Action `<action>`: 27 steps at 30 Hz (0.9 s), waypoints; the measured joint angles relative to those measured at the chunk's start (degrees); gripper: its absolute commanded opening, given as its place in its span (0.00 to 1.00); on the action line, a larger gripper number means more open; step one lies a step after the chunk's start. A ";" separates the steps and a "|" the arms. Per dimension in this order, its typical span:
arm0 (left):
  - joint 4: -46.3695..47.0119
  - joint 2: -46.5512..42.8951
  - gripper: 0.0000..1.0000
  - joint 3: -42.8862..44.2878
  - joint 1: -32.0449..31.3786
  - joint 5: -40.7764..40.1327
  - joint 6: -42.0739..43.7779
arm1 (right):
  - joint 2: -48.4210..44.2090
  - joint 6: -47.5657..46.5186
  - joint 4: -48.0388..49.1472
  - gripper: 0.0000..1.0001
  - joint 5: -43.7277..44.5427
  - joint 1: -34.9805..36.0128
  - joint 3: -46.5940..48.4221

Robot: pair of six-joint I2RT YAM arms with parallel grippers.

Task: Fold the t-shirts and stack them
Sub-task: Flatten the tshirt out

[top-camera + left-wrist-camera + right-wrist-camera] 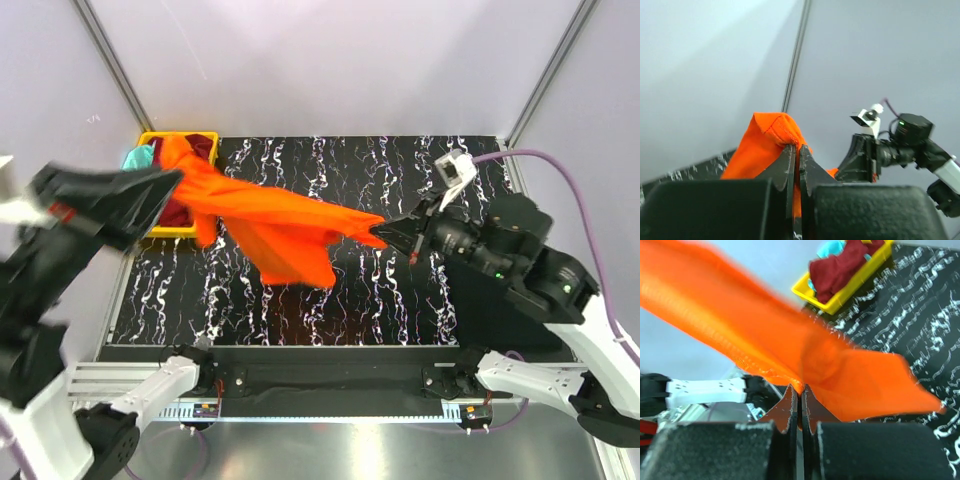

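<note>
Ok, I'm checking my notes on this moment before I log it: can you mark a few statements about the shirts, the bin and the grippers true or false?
1. The left gripper and right gripper both clamp the orange t-shirt. True.
2. The orange t-shirt is already folded. False: it hangs unfolded, stretched between the two grippers.
3. The maroon t-shirt lies in the yellow bin. True.
4. The right gripper holds the teal t-shirt. False: it lies in the bin beside the maroon one.

Black joint housings, white link shells on left arm (pixel 80 205) and right arm (pixel 515 235). Right one has purple cable (pixel 565 165) off the white wrist camera (pixel 455 168), green LED (pixel 900 122) just behind that camera. Matte-black, tapered left pincer (pixel 796 147).
</note>
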 measured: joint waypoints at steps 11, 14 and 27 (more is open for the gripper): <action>-0.72 -7.28 0.00 4.11 -0.07 -2.80 0.70 | -0.72 0.20 -1.86 0.00 0.48 0.55 9.57; 0.94 -5.88 0.00 -1.05 -0.07 -3.19 0.00 | -0.07 0.24 -3.23 0.00 7.34 0.59 8.70; 13.77 42.84 0.00 -19.67 0.79 -3.93 0.22 | 28.24 -3.82 -9.11 0.00 22.21 -28.83 -2.78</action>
